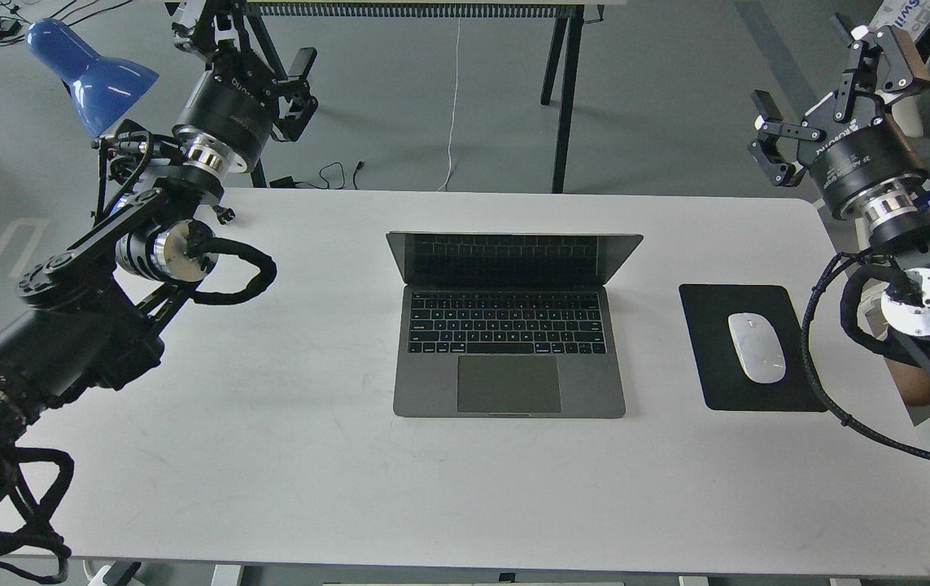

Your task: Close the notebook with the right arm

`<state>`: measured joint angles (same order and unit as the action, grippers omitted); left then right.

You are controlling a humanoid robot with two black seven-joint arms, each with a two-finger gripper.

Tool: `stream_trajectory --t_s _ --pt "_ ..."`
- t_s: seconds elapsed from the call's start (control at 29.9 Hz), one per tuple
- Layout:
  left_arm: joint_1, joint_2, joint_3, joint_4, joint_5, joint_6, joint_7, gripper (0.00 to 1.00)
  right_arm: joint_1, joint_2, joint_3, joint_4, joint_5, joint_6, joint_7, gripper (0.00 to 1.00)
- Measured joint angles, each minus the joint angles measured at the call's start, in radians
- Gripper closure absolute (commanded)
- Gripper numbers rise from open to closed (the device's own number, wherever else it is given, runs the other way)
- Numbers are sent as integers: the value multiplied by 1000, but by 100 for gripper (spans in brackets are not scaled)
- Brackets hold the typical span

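Your right gripper (831, 98) hangs high past the table's (269, 456) far right corner, fingers spread wide, holding nothing — well apart from the notebook (511, 325). The left gripper (269, 61) sits beyond the far left corner; it looks open and empty too. The notebook lies mid-table, lid up and tilted back, screen dark. Judged: stiff metal shell, smooth and slippery, hinge offering mild resistance, screen fragile — don't pinch it; push the lid's top edge from behind, near its middle, and lower gently. Count: one notebook, one mouse pad (709, 358), one white mouse (756, 347), one blue lamp (90, 73), two arms.
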<state>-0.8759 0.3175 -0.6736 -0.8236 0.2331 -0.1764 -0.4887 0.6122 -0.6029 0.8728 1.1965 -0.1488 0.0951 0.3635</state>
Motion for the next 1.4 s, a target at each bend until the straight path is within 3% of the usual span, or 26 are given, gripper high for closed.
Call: stream_trajectory --t_s 1.4 --pt "0 -2 0 1 0 38 0 0 13 0 0 0 0 0 -2 0"
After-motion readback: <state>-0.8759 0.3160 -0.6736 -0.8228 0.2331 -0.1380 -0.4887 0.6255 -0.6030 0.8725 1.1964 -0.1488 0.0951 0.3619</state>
